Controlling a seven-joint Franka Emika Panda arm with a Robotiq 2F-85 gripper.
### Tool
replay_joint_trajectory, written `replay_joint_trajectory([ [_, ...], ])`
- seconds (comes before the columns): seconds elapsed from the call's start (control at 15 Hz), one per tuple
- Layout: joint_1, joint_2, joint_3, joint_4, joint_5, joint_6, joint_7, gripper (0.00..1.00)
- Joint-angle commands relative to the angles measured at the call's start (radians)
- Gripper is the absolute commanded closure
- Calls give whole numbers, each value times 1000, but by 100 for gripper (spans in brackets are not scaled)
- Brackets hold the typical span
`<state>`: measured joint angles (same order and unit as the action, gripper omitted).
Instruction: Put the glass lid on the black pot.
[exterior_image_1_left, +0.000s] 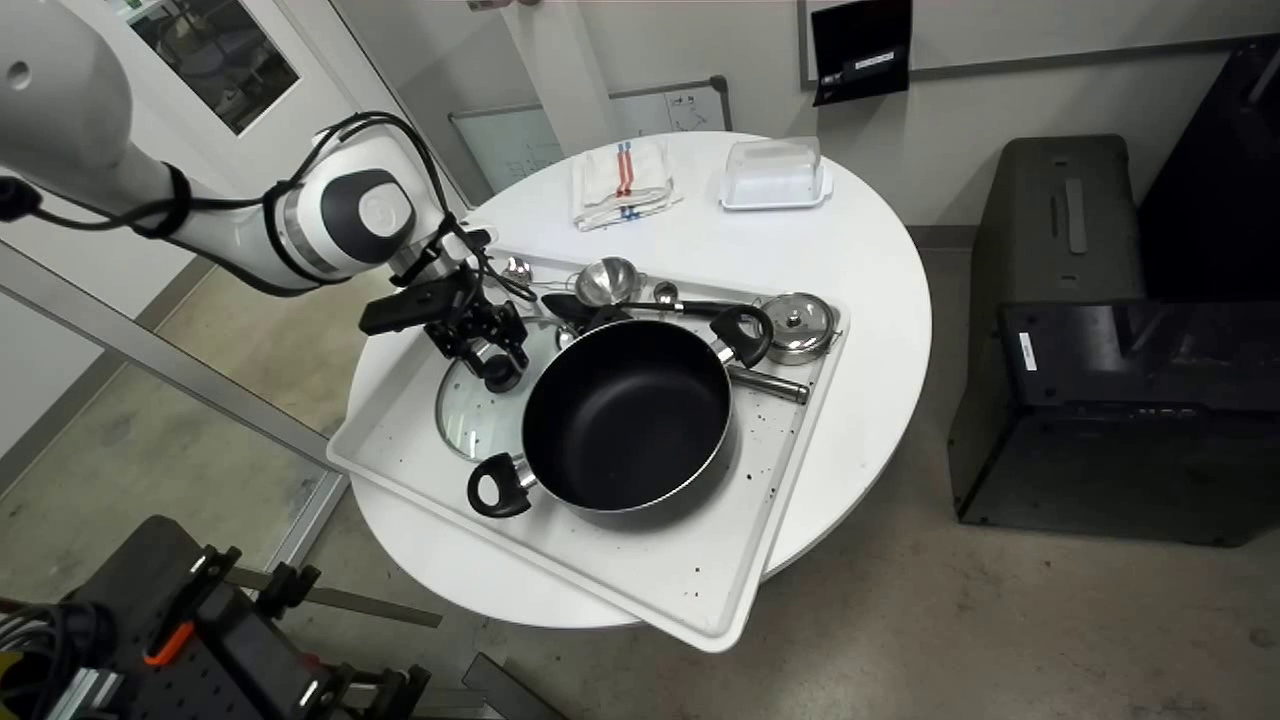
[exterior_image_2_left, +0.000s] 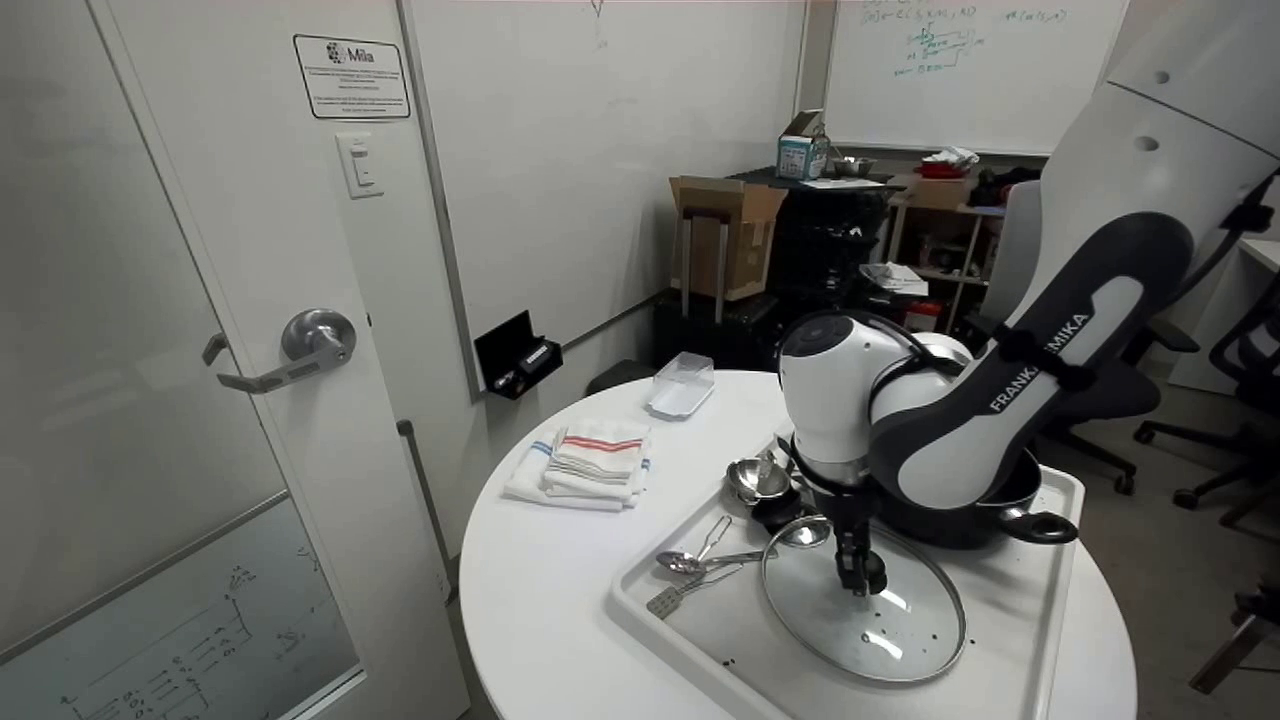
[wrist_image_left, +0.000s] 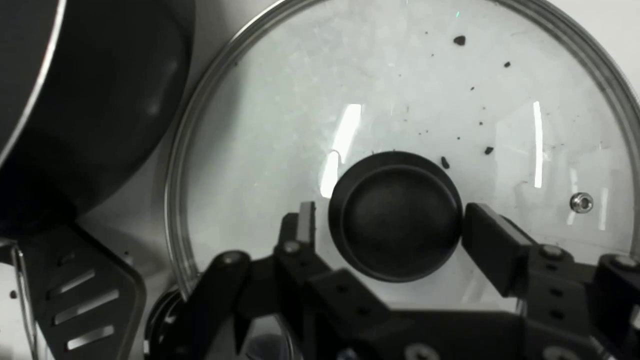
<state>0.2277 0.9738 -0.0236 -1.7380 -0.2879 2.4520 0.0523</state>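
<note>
The glass lid (exterior_image_1_left: 470, 420) lies on the tray beside the black pot, and it also shows in an exterior view (exterior_image_2_left: 890, 645) and the wrist view (wrist_image_left: 280, 125). The black pot (exterior_image_1_left: 630, 415) stands upright with its inside bare; its side shows in the wrist view (wrist_image_left: 115, 90). In an exterior view the arm partly hides the pot (exterior_image_2_left: 950, 527). My gripper (wrist_image_left: 390, 206) is open, its fingers on either side of the lid's dark knob (wrist_image_left: 400, 225). A gap shows at the left finger; the right finger is at the knob's edge, and I cannot tell if it touches.
The white tray (exterior_image_1_left: 400, 490) sits on a round white table (exterior_image_1_left: 870, 400). A metal bowl (exterior_image_1_left: 606, 281), a small lidded metal pot (exterior_image_1_left: 797, 325), a black slotted spatula (wrist_image_left: 90, 295) and metal utensils (exterior_image_2_left: 690, 563) lie near the pot and lid. Folded towels (exterior_image_1_left: 625, 185) and a clear-lidded box (exterior_image_1_left: 775, 175) are farther back.
</note>
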Motion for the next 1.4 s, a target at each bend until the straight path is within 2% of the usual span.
replay_joint_trajectory([
  [0.0,11,15,-9,25,-8,-1,-8,57],
  [0.07,13,11,-9,21,-9,-1,-8,66],
  [0.27,10,-8,-5,6,-6,-3,-11,74],
  [0.8,6,-94,2,-87,-7,19,-13,74],
  [1.33,7,-245,27,-235,-4,47,-13,74],
])
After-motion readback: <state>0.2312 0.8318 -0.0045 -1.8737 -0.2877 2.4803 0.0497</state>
